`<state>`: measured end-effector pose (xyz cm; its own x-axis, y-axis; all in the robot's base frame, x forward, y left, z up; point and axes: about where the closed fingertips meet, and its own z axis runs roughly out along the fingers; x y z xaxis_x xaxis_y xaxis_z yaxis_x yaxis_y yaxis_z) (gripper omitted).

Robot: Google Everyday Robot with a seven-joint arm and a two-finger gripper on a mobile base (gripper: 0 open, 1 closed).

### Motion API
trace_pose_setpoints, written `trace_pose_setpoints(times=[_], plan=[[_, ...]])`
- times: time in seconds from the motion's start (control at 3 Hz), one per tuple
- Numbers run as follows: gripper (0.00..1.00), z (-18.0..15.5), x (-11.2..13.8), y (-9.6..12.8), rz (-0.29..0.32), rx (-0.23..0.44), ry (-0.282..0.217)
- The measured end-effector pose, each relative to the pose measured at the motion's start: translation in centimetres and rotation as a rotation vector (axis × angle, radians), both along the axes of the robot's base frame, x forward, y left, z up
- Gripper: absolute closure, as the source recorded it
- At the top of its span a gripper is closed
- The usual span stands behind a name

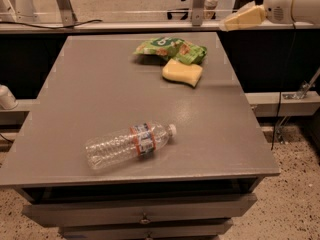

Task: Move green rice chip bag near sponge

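The green rice chip bag (170, 49) lies flat at the far middle of the grey table (95, 94). The pale yellow sponge (182, 72) lies right in front of the bag, touching or almost touching its near right edge. My gripper (244, 18) hangs in the air at the upper right, above and beyond the table's far right corner. It is well clear of the bag and the sponge and holds nothing.
A clear plastic water bottle (130, 145) with an orange and blue label lies on its side near the table's front. A rail (125, 26) runs behind the table. Drawers sit under the front edge.
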<state>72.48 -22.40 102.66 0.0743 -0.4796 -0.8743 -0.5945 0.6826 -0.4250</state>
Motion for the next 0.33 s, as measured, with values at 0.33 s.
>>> trace_pose_setpoints(times=[0.33], plan=[[0.0, 0.52, -1.14, 0.3, 0.053, -0.03, 0.014]])
